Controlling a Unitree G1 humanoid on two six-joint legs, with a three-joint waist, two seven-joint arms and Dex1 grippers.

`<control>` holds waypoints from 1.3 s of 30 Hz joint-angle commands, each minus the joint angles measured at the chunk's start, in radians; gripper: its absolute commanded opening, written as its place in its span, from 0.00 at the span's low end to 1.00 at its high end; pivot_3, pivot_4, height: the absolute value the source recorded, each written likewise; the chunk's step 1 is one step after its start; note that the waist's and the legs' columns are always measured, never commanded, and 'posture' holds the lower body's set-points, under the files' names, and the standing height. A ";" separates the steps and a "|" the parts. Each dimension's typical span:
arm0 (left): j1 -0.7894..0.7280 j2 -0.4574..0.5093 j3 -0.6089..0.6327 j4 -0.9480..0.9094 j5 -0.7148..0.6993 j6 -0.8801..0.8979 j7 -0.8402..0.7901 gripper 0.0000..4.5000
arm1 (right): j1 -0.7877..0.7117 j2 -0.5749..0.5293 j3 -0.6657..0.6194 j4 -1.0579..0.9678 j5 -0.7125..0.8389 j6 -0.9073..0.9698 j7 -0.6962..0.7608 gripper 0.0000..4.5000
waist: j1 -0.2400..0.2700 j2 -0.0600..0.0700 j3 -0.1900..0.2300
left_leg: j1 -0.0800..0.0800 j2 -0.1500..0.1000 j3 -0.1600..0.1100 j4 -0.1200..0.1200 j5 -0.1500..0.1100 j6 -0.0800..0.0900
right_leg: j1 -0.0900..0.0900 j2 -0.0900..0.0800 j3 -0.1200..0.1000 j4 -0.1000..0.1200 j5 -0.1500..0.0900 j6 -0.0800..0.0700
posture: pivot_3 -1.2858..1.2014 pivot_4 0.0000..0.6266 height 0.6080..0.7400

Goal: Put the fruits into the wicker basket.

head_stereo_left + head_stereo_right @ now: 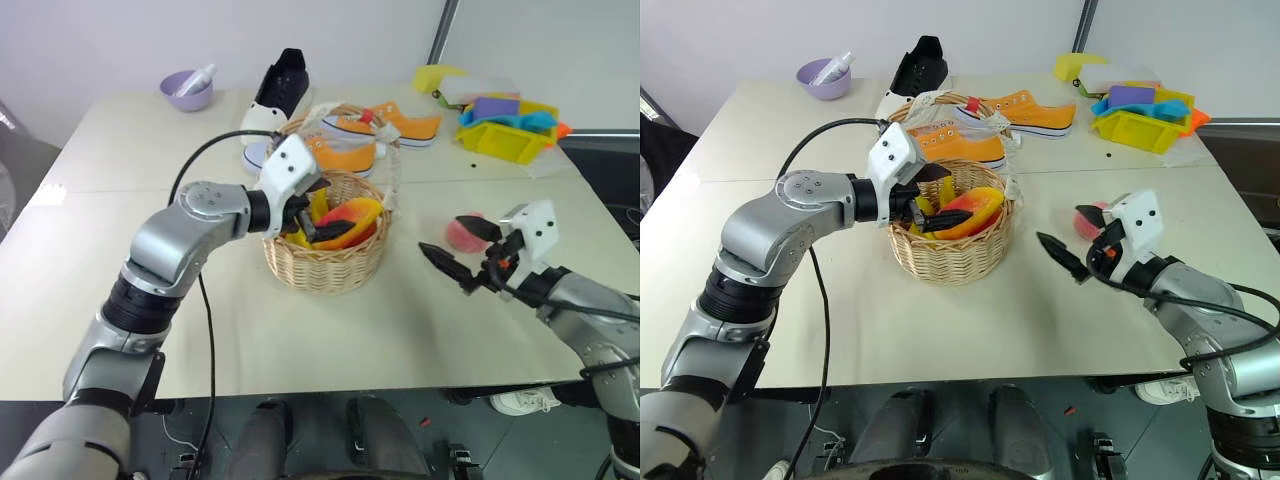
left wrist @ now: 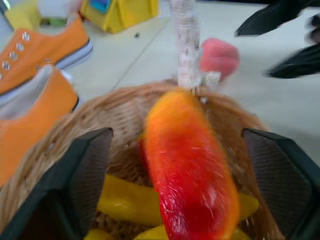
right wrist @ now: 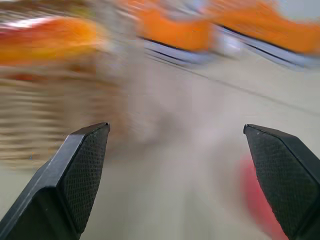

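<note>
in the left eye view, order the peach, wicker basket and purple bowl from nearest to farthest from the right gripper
1. peach, just behind the right gripper.
2. wicker basket, to its left at the table's middle.
3. purple bowl, at the far left corner.

Head pair: two eyes set high, looking forward and down over the desk (image 1: 400, 340); both take in the wicker basket (image 1: 325, 262), both arms and the far clutter, shifted slightly sideways between eyes. Left wrist view: sits close behind the left claw (image 2: 180, 190), facing over the basket rim, mango (image 2: 192, 175) near between its fingers, peach (image 2: 219, 56) beyond. Right wrist view: low over the desk behind the right claw (image 3: 185, 180), facing the basket; shares basket and peach with the left wrist view
</note>
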 commanded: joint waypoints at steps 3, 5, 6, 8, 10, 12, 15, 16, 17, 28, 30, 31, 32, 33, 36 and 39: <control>0.138 0.068 0.159 -0.176 -0.229 -0.027 -0.210 1.00 | -0.111 0.005 -0.014 0.251 -0.128 -0.051 -0.047 1.00 | -0.004 0.000 0.000 | 0.000 0.001 0.001 -0.001 0.000 0.000 | -0.001 0.000 0.001 0.000 0.000 0.000 | 0.52 0.24 0.92; 0.164 0.093 0.157 -0.201 -0.235 -0.027 -0.225 1.00 | -0.137 0.005 -0.002 0.308 -0.156 -0.065 -0.035 1.00 | -0.001 0.001 0.000 | 0.000 0.001 0.002 -0.001 0.000 0.000 | -0.001 0.000 0.001 0.001 0.000 0.000 | 0.52 0.24 0.92; 0.170 0.103 0.147 -0.207 -0.228 -0.021 -0.221 1.00 | -0.146 0.004 0.005 0.328 -0.166 -0.068 -0.024 1.00 | 0.003 0.001 0.000 | 0.000 0.001 0.003 -0.001 0.000 0.000 | -0.001 0.000 0.001 0.001 0.000 0.000 | 0.52 0.24 0.92; 0.196 0.136 0.120 -0.229 -0.202 -0.017 -0.227 1.00 | -0.175 0.010 0.017 0.373 -0.167 -0.057 0.004 1.00 | 0.003 0.001 0.000 | 0.000 0.001 0.003 0.000 0.000 0.000 | 0.000 0.000 0.001 0.001 0.000 0.000 | 0.52 0.24 0.92; 0.210 0.149 0.110 -0.241 -0.190 -0.026 -0.229 1.00 | -0.194 0.022 0.015 0.396 -0.156 -0.050 0.026 1.00 | 0.002 0.001 0.000 | 0.000 0.001 0.005 0.000 0.000 0.000 | 0.000 0.000 0.001 0.001 0.000 0.000 | 0.52 0.24 0.92; 0.223 0.153 0.102 -0.251 -0.172 -0.031 -0.213 1.00 | -0.211 0.027 0.030 0.413 -0.151 -0.038 0.058 1.00 | 0.002 0.001 0.000 | 0.000 0.001 0.005 0.001 0.000 0.000 | 0.000 0.000 0.002 0.001 0.000 0.000 | 0.52 0.24 0.92; 0.238 0.155 0.096 -0.257 -0.160 -0.028 -0.202 1.00 | -0.239 0.046 0.032 0.442 -0.153 -0.007 0.060 1.00 | 0.001 0.001 0.000 | 0.000 0.001 0.005 0.000 0.000 0.000 | 0.000 0.001 0.001 0.001 0.000 0.000 | 0.52 0.24 0.92; 0.241 0.156 0.096 -0.258 -0.158 -0.028 -0.202 1.00 | -0.245 0.051 0.031 0.448 -0.157 -0.002 0.057 1.00 | 0.000 0.001 0.000 | 0.000 0.001 0.005 0.000 0.000 0.000 | 0.000 0.001 0.001 0.001 0.000 0.000 | 0.52 0.24 0.92; 0.249 0.158 0.098 -0.263 -0.158 -0.027 -0.201 1.00 | -0.251 0.058 0.028 0.453 -0.155 0.006 0.057 1.00 | 0.001 0.001 0.000 | 0.000 0.001 0.005 0.000 0.000 0.000 | 0.000 0.001 0.001 0.001 0.000 0.000 | 0.52 0.24 0.92; 0.307 0.189 0.204 -0.223 -0.176 -0.031 -0.176 1.00 | -0.160 0.039 -0.053 0.212 -0.101 -0.011 0.122 0.47 | 0.002 0.001 0.000 | 0.000 0.001 0.005 0.000 0.000 0.000 | 0.000 0.000 0.001 0.001 0.000 0.000 | 0.52 0.24 0.92; 0.344 0.193 0.254 -0.199 -0.184 -0.054 -0.184 1.00 | -0.098 0.007 -0.096 0.073 -0.041 -0.009 0.194 0.47 | 0.002 0.004 0.001 | 0.000 0.001 0.004 0.000 0.000 0.000 | -0.001 0.001 0.001 0.001 0.000 0.000 | 0.52 0.24 0.92; 0.366 0.191 0.283 -0.187 -0.190 -0.082 -0.198 1.00 | -0.071 -0.007 -0.117 0.002 0.007 0.008 0.228 0.47 | 0.000 0.004 0.001 | 0.000 0.001 0.002 -0.001 -0.001 0.001 | -0.001 0.000 0.001 0.001 0.000 0.000 | 0.52 0.24 0.92; 0.387 0.187 0.309 -0.176 -0.190 -0.118 -0.211 1.00 | -0.053 -0.017 -0.135 -0.058 0.063 0.039 0.247 0.47 | -0.002 0.004 0.001 | 0.000 0.002 0.002 -0.001 -0.001 0.002 | -0.001 0.001 0.001 0.001 0.000 0.000 | 0.52 0.24 0.92; 0.408 0.182 0.333 -0.162 -0.187 -0.154 -0.218 1.00 | -0.044 -0.028 -0.147 -0.113 0.119 0.072 0.257 0.47 | -0.004 0.004 0.001 | 0.000 0.002 0.002 -0.001 -0.001 0.002 | -0.001 0.001 0.001 0.001 0.000 0.000 | 0.52 0.24 0.92; 0.462 0.181 0.373 -0.102 -0.152 -0.254 -0.243 1.00 | -0.103 -0.039 -0.104 -0.256 0.257 0.153 0.225 0.47 | -0.004 0.004 0.001 | 0.002 0.003 0.002 -0.001 -0.001 0.002 | 0.000 0.002 0.001 0.001 0.000 0.000 | 0.52 0.24 0.92; 0.476 0.166 0.388 -0.050 -0.139 -0.316 -0.243 1.00 | -0.250 0.021 0.062 -0.313 0.247 0.206 0.120 0.47 | 0.000 0.004 0.001 | 0.002 0.004 0.002 0.000 -0.001 0.002 | 0.000 0.002 0.001 0.001 0.001 -0.003 | 0.52 0.24 0.92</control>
